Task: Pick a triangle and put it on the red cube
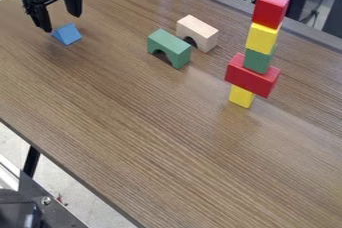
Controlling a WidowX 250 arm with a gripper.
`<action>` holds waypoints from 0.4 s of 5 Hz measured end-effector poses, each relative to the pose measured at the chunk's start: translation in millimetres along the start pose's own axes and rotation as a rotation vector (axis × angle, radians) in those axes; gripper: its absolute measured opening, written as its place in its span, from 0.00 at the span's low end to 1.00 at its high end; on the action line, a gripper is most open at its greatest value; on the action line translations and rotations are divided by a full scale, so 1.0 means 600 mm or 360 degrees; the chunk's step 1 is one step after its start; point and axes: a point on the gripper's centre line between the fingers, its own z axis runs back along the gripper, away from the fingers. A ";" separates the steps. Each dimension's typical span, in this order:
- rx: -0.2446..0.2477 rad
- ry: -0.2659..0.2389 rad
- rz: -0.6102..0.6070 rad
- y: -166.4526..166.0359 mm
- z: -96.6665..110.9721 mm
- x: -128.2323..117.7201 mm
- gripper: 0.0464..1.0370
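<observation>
Blue triangle (67, 34) lies on the table (133, 127), just below the gripper (61, 23) in the view. The gripper's fingers stand spread apart with a gap between them; from this slant I can't quite tell whether the tips straddle the block or hang above it. Well apart from the gripper, toward the view's right, the red cube (270, 9) tops a tower: under it a yellow block (262, 38), a green block (258, 60), a long red block (250, 76) and a lower yellow block (241, 96). Between gripper and tower stand a green arch (168, 48) and, just beside it, a pale wooden arch (198, 32). A stretch of wood separates the triangle from the green arch; more runs from below the gripper down to the near edge. Brown, streaky grain covers the tabletop. Pale floor (60, 184) shows past that edge, and cables lie beyond the far one. The gripper enters at the upper left, pointing downward.
</observation>
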 end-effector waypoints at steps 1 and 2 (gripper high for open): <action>-0.0003 -0.0012 0.0011 -0.005 -0.010 0.004 0.96; -0.0004 -0.0014 0.0038 -0.008 -0.012 0.007 0.96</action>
